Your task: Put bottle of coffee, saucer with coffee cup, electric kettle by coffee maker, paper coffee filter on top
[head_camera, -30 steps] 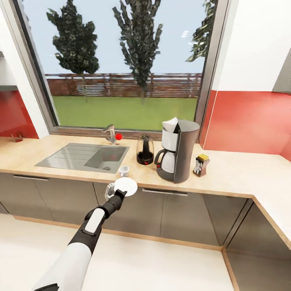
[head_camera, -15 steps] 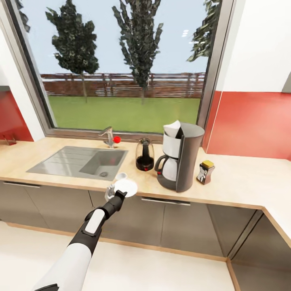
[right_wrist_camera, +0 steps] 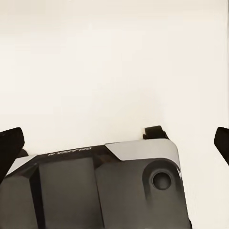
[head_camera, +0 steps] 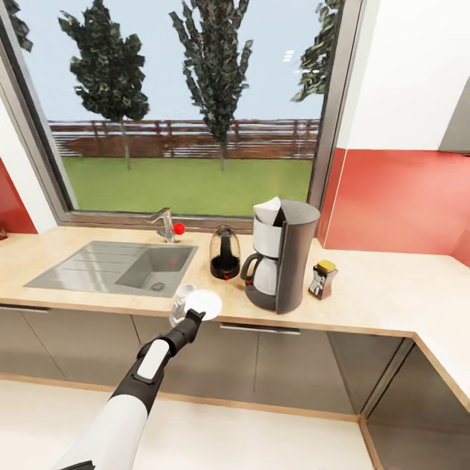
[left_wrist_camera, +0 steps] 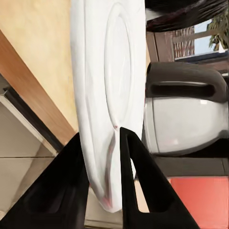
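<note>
We have the saucer [head_camera: 203, 303] pinched by its rim in the left claw [head_camera: 193, 316], fingers closed tight on either side of the plate's edge, as the left wrist view [left_wrist_camera: 107, 86] makes plain. In the head view it sits just left of centre, held over the front edge of the surface [head_camera: 378, 294], not yet set down. The cup [head_camera: 185, 290] peeks out just behind and left of the plate, standing on the surface near the sink [head_camera: 117, 264].

What's changed in the last second? The whole picture has slid: coffee maker [head_camera: 282, 254], kettle [head_camera: 224, 252] and jar of coffee [head_camera: 322, 279] now lie further left and lower in the frame, so we read that as the camera swinging, not the things moving. The saucer hangs at much the same spot off the arm. The white filter [head_camera: 267, 209] already pokes from the top of the machine, kettle on its left, jar on its right.

So we judge the plate is the job in hand, with the cup to follow onto it.

The right claw [right_wrist_camera: 114, 138] shows its fingers spread wide against a pale blank background, gripping nothing.
</note>
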